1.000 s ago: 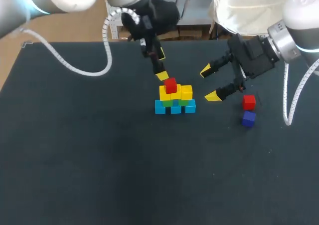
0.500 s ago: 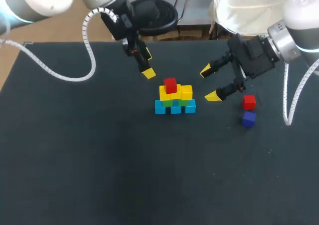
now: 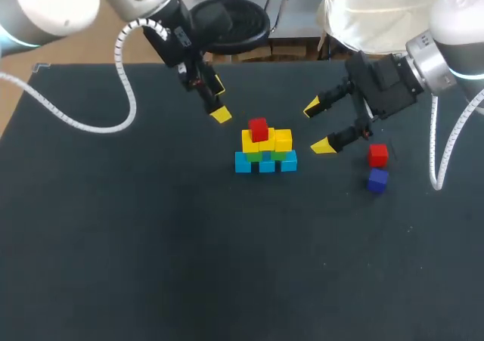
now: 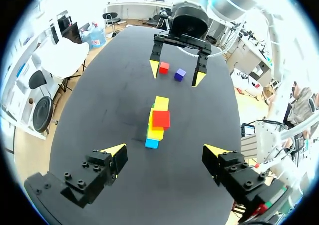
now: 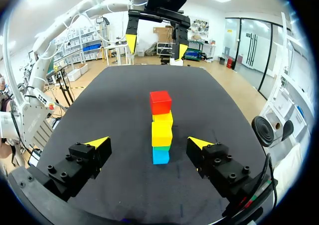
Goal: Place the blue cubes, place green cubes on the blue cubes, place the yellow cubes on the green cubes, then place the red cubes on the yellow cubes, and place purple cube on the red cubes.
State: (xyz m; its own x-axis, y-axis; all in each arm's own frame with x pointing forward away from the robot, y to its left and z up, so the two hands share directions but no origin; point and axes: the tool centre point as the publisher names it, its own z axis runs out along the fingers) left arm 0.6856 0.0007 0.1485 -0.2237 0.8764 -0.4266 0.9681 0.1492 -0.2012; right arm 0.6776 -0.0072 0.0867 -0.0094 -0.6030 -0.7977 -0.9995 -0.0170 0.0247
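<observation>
Capping yellow cubes (image 3: 280, 140), 1 boxy red cube (image 3: 259, 129)

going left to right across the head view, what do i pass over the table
left claw → cube stack → right claw → loose red cube

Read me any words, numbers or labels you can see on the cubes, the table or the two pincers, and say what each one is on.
There is no text to read in any view.
The cube stack, the loose red cube and the purple cube have plain faces.
The table bears no mark.
The left pincer and the right pincer show no print.
</observation>
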